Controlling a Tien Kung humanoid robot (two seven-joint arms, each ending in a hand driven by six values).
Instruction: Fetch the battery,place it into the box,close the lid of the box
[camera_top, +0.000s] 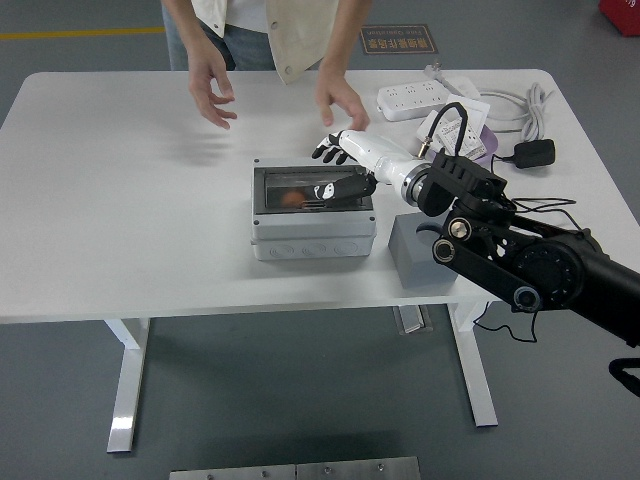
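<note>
1. One view only, the head view: the grey box (313, 220) sits on the white counter (120, 200) near its middle, with the clear lid (310, 188) lying flat over the top.
2. Through the lid an orange-brown thing shows in the left part of the box; whether this is the battery cannot be told.
3. The right hand (340, 165) reaches in from the right on a white forearm and hangs over the box's back right corner. Its dark fingers (326, 147) are spread and hold nothing, while the thumb side lies low over the right end of the lid; whether it touches cannot be told.
4. A grey block (420, 250) stands on the counter just to the right of the box, partly behind the black arm.
5. A person stands at the far side, both hands (338, 100) raised above the counter, open, apart from the box.
6. A power strip (420, 97), a purple tray (462, 140) of packets and a black adapter (533, 153) lie at the far right.
</note>
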